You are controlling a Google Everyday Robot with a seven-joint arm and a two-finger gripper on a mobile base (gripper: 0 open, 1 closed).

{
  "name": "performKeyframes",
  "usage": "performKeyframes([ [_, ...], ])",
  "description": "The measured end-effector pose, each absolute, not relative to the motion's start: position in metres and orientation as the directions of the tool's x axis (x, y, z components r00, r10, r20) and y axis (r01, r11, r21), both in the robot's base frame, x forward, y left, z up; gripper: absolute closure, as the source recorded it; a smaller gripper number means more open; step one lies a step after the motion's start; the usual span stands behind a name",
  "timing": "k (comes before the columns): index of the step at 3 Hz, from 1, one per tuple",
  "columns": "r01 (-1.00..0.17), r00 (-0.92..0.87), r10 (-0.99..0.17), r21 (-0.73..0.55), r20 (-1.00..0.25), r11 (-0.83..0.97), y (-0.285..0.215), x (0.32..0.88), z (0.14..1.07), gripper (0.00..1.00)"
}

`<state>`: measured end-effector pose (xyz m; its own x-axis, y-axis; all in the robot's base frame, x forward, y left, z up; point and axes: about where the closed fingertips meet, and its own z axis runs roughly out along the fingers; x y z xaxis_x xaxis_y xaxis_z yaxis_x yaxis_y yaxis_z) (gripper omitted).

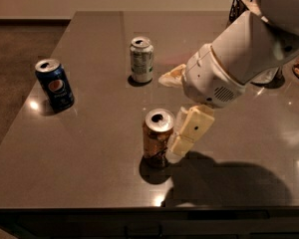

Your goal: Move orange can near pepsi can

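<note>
white-green can (141, 59), dark table (84, 158), black basket (235, 9)

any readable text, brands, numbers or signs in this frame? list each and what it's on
No word or number reads clearly anywhere.
On the pepsi can: only the round red-white-blue logo, no legible lettering.
On the orange can: dark markings near the base, too blurred to read.
On the white-green can: print too blurred to read.
On the claw, close beside the orange can: no label visible.
</note>
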<state>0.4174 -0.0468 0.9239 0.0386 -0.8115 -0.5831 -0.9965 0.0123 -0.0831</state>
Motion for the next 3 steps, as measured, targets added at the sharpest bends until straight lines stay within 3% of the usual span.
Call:
performKeyframes([
  [1,-0.996,0.054,-0.806,-0.084,-0.589,-0.005,-0.0365,0.4168,0.9154,0.17],
  [3,-0.996,0.045,-0.801,-0.085,-0.597,0.007,-0.0315,0.4194,0.921,0.64],
])
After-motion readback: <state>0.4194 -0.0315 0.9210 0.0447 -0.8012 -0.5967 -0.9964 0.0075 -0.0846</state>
